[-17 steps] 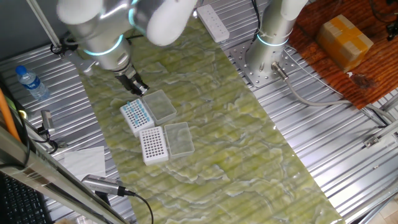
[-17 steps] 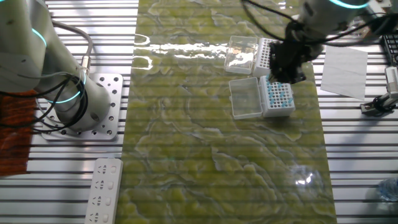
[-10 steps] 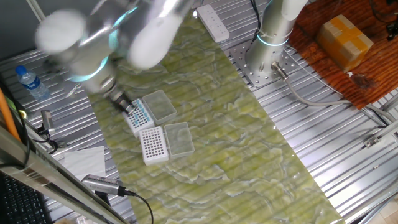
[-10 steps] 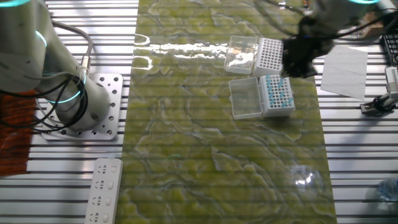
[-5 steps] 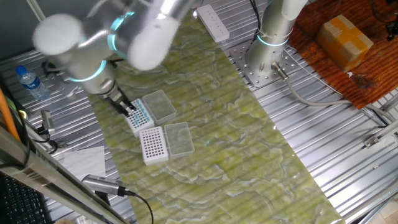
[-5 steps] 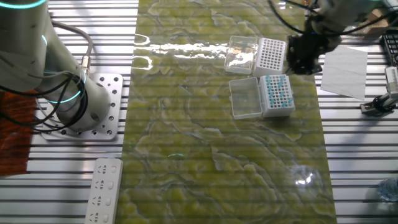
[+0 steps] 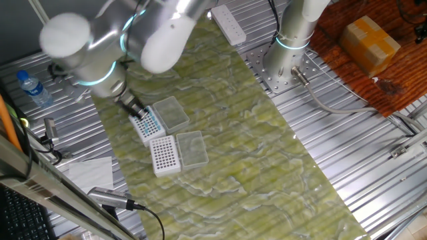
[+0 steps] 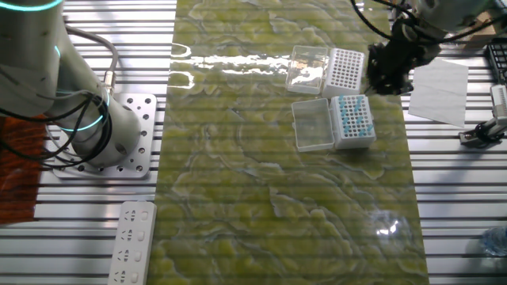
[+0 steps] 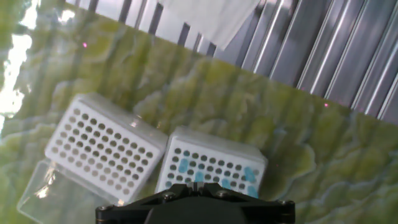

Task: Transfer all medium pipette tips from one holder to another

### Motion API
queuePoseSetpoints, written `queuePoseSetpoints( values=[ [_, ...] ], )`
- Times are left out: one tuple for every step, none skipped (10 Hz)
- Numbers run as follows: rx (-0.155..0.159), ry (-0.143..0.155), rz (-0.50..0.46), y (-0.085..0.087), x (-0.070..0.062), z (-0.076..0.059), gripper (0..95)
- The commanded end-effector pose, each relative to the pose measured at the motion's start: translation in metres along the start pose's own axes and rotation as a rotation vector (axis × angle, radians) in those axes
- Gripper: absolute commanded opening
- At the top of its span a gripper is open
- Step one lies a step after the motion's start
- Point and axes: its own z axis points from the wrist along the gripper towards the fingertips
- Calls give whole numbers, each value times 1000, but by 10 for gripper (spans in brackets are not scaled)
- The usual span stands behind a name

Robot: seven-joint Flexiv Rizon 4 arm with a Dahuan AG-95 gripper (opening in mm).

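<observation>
Nearest the hand camera, the gripper (image 8: 387, 70) hangs low over the far corner of the tip-bearing holder (image 9: 211, 171); its fingers are closed; whether they are gripping anything cannot be told. Scattered among that white grid's dark holes sit the medium pipette tips (image 9: 250, 175). Beside it lies the second holder (image 9: 104, 148), all holes bare. Two holders, each with a clear lid (image 8: 312, 123) hinged open.

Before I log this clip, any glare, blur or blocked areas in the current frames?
One fixed view: the arm is bright and slightly soft. The other fixed view: white glare streaks across the green mat. Hand view: sharp, with strong glare at the left edge; the gripper body hides the bottom, partly covering the holder with blue tips.
</observation>
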Motion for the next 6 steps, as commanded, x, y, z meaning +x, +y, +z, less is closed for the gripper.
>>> queuePoseSetpoints(
  values=[
    [3, -5, -4, -1, 22, 3, 0],
    [3, -8, -5, -2, 33, 3, 0],
    [4, -11, -6, -1, 45, 4, 0],
    [5, -12, -6, 0, 57, 5, 0],
    [6, -16, -8, 0, 66, 7, 0],
    [5, -19, -14, -2, 74, 8, 0]
  ],
)
